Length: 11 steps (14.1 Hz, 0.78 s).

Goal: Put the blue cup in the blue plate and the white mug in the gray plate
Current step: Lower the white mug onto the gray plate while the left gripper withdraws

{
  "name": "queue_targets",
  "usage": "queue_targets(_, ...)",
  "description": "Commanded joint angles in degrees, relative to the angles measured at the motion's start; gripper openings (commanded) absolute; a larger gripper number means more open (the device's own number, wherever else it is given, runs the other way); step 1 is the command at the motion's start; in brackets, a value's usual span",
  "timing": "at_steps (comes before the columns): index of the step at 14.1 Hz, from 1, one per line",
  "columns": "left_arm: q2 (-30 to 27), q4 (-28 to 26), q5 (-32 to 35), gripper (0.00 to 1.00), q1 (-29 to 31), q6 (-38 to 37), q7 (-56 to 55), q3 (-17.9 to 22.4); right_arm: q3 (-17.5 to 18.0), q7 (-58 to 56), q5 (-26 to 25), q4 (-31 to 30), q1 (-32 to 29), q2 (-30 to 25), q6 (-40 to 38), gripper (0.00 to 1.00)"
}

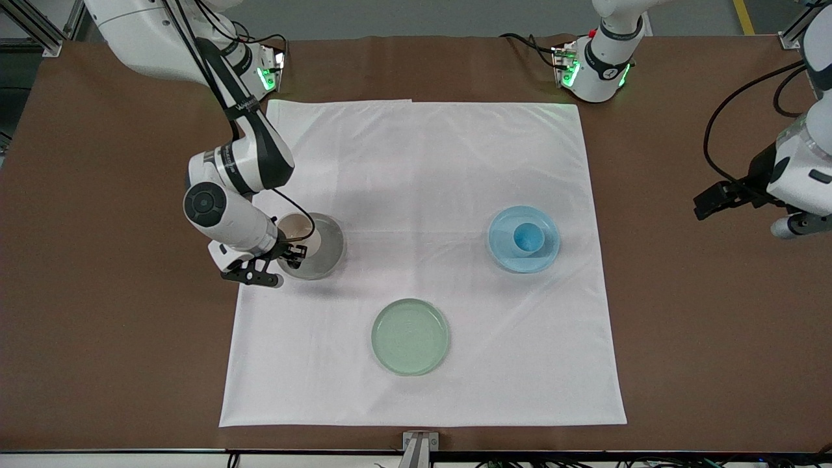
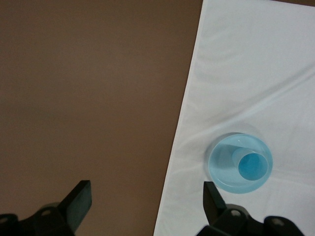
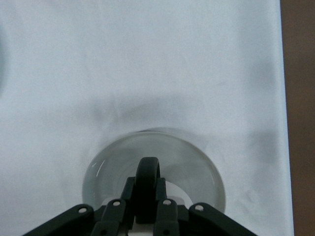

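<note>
Blue was finished when I checked my feeds: the blue cup (image 1: 528, 238) stood upright inside the blue plate (image 1: 504, 250), a little toward one side of it, on the white cloth (image 1: 422, 169) toward the left arm's end of the tabletop (image 1: 97, 325). Nothing touched it. The left gripper (image 2: 146, 196) hung over the bare brown tabletop just off the cloth's edge, well apart from that plate, with its jaws spread wide and nothing between them. I judged that arm done and still drawing away.

What remained was on the right arm's side. The right gripper (image 1: 290, 250) sat low over the gray plate (image 1: 331, 250), jaws pressed together on the white mug (image 1: 299, 234). From the front view the mug appeared upright within the plate's rim, at the side toward the right arm's end of the tabletop. I could not tell whether its base was already resting on the plate or was held just above it.

The pale green plate (image 1: 410, 337) lay empty nearer the front camera, between the other two, and played no part.

By my reckoning, half the task was complete and the other half lacked only the release and a clean withdrawal without tipping the mug.
</note>
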Motion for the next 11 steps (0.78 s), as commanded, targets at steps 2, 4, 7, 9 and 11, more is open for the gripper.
queue_targets(2,-4.3,1.2,-0.1,1.0,-7.1,-3.7,5.6,7.0,-0.3,4.1,-4.1,-2.5,0.6,-1.9,0.8,0.01)
queue_targets(4,-5.8,1.2,-1.7,1.0,-13.7,-6.4,9.2,14.5,-0.3,4.1,-4.1,-2.5,0.9,-1.8,1.3,0.01)
queue_targets(7,-7.1,0.4,-5.4,1.0,-18.3,-8.4,9.7,21.7,-0.2,5.0,-4.1,-2.5,1.0,-1.1,2.5,0.02)
queue_targets(9,-8.4,-1.7,-5.7,1.0,-18.3,-8.1,10.7,21.9,-0.2,5.2,-4.1,-2.5,1.3,-0.6,2.7,0.02)
queue_targets(11,-8.9,-2.9,-6.2,1.0,-18.3,-8.1,10.7,22.0,-0.2,5.3,-4.1,-2.4,1.4,0.0,2.8,0.03)
